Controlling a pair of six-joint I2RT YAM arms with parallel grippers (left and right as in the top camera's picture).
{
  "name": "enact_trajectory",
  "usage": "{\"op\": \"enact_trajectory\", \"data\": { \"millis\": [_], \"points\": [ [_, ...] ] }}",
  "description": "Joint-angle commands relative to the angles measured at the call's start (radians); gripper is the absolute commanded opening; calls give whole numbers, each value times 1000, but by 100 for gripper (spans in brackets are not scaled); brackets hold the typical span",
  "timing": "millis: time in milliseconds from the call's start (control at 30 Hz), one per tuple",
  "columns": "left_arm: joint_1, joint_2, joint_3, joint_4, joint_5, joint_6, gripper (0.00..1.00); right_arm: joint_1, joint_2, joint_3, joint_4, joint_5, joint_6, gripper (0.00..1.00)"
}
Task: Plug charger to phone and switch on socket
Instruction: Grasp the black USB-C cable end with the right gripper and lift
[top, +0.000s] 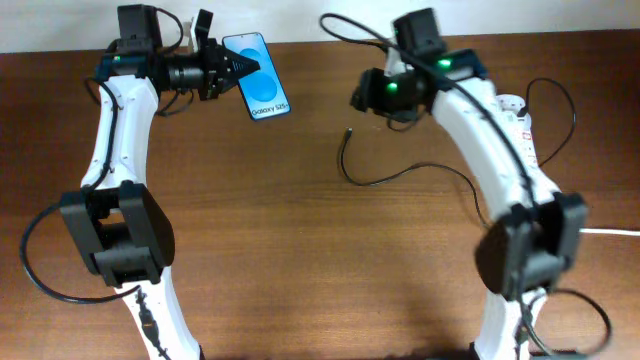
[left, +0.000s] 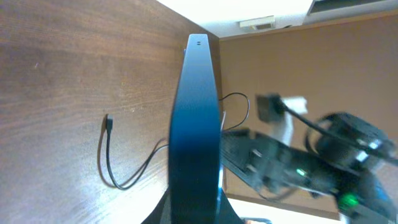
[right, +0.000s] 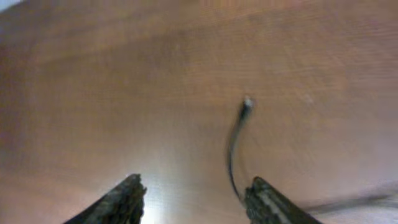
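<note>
A: Phone (top: 265, 90) (left: 196, 124), where is it?
B: At the far left of the table (top: 300, 250), clamped in the left tool (top: 250, 68). Its blue screen faces up in the overhead view. The left wrist view shows it only edge-on, with its lower end cut off by the frame.
A: And the charger (top: 400, 175) (left: 103, 152) (right: 231, 152)?
B: It lies loose on the table, well apart from the phone, with its tip at the end nearer the phone. Its other end runs under the right arm and is lost there.
A: Can you see the socket (top: 518, 125)?
B: Only a white strip with red marks beside the right arm, which covers most of it. I cannot make out the switches.
A: What about the right tool (top: 358, 97) (right: 196, 199)?
B: The jaws stand apart and grip nothing. The wrist view is smeared. The cable reaches down close beside one finger, and I cannot tell whether they touch. In the overhead view the tool is a dark lump near the charger's tip.
</note>
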Motion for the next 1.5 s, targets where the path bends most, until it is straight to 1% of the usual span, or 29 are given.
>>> {"op": "enact_trajectory", "data": {
  "millis": [0, 33, 67, 100, 200, 333, 400, 433, 500, 900, 967, 1000, 1033, 1067, 1100, 1133, 1267, 1367, 1467],
  "points": [
    [2, -9, 11, -4, 29, 15, 0, 8, 112, 19, 40, 34, 72, 48],
    [2, -9, 11, -4, 28, 15, 0, 8, 145, 19, 49, 34, 91, 46],
    [2, -9, 11, -4, 28, 15, 0, 8, 180, 19, 53, 34, 93, 39],
    [1, -9, 11, -4, 28, 15, 0, 10, 207, 19, 56, 33, 93, 36],
    [2, -9, 11, -4, 28, 15, 0, 26, 272, 18, 67, 34, 100, 35],
    [1, -9, 11, -4, 28, 15, 0, 42, 312, 14, 90, 38, 119, 35],
    [1, -9, 11, -4, 28, 15, 0, 42, 319, 14, 93, 50, 143, 34],
    [2, -9, 11, -4, 28, 15, 0, 42, 321, 12, 95, 53, 153, 32],
    [1, -9, 11, -5, 28, 15, 0, 48, 322, 6, 108, 53, 153, 30],
    [1, -9, 11, -28, 28, 15, 0, 72, 357, -5, 116, 77, 171, 30],
    [1, -9, 11, -29, 28, 15, 0, 73, 357, -5, 115, 80, 171, 24],
    [1, -9, 11, -30, 28, 15, 0, 73, 357, -5, 115, 80, 171, 20],
    [1, -9, 11, -31, 28, 15, 0, 73, 357, -5, 113, 79, 171, 13],
    [1, -9, 11, -31, 28, 15, 0, 73, 357, -5, 108, 79, 170, 4],
    [1, -9, 11, -31, 28, 15, 0, 73, 357, -5, 104, 79, 166, 4],
    [1, -9, 11, -31, 28, 15, 0, 73, 357, -5, 100, 75, 146, 4],
    [1, -9, 11, -31, 28, 16, 0, 64, 315, -5, 97, -35, -37, 4],
    [1, -9, 11, -31, 28, 16, 0, 49, 232, -4, 68, -146, -190, 4],
    [1, -9, 11, -30, 21, 16, 0, 36, 124, -4, 23, -245, -304, 4]
  ]
}}
